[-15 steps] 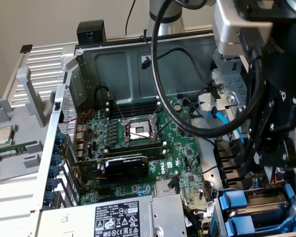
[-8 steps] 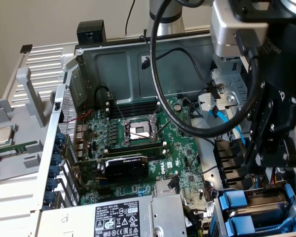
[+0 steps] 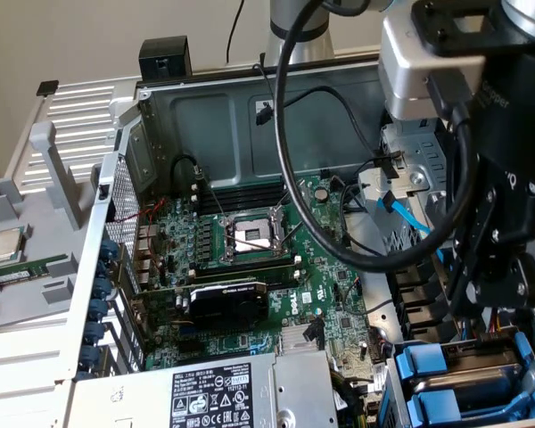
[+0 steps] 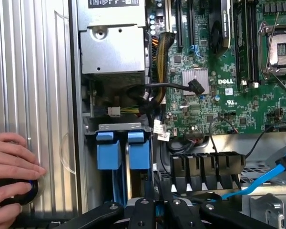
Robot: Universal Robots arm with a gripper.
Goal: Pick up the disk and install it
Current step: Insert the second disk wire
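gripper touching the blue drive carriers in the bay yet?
Cannot tell. In the wrist view the gripper sits right above the blue drive carriers, overlapping their lower ends, but neither contact nor gap shows plainly.

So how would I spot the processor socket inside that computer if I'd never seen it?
Start with the open computer case and the green motherboard lying on its floor. Near the board's middle sits the processor socket, a square frame of silver metal with a pale centre. Unlike the black expansion card beside it, it is shiny, square and lies flat.
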